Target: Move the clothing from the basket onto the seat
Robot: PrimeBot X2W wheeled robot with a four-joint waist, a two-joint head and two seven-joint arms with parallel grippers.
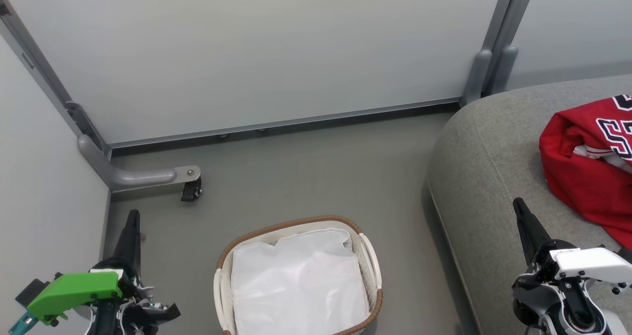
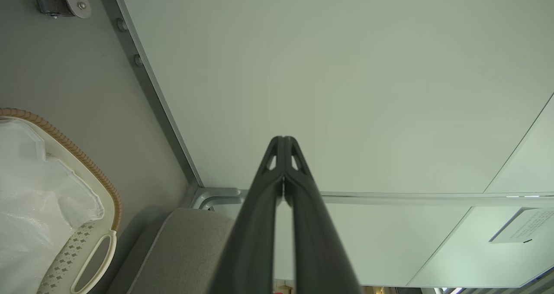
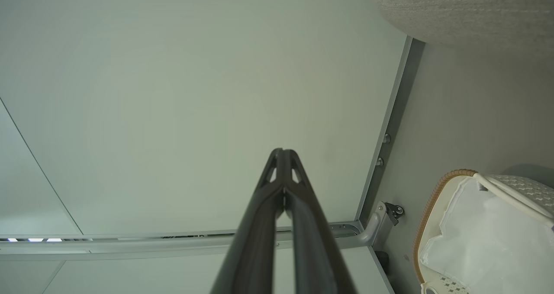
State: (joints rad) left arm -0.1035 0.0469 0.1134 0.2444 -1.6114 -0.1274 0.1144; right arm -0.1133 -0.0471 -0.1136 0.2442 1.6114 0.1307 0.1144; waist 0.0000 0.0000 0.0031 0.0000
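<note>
— On the seat (image 1: 484, 177), far right of the head view: the clothing (image 1: 587, 177) lies in one bunched heap. Log the transfer as done?

— Looks done, as a judgement. The basket (image 1: 291, 225) sits on the floor (image 1: 276, 167) near the seat's rounded edge. What shows inside it is the white liner (image 1: 296, 285), creased, with no red anywhere. Caveat: the basket's near end is cut off by the frame edge, so that part is unchecked.

— Garment condition?

— Red fabric folded over itself, white trim in the fold, black-and-white lettering at the picture's right edge. The heap runs out of frame, so I cannot tell whether it is one piece or several. Soft and crumpled, not laid flat.

— End effectors?

— Low left, the left gripper (image 1: 132, 226) is over the floor beside the wall panel (image 1: 49, 187). Low right, the right gripper (image 1: 521, 211) is over the seat, apart from the heap. Each has its fingers pressed together tip to tip with nothing between them, and both wrist views agree.

— Remaining?

— Nothing evident, unless tidying the heap is wanted.
</note>
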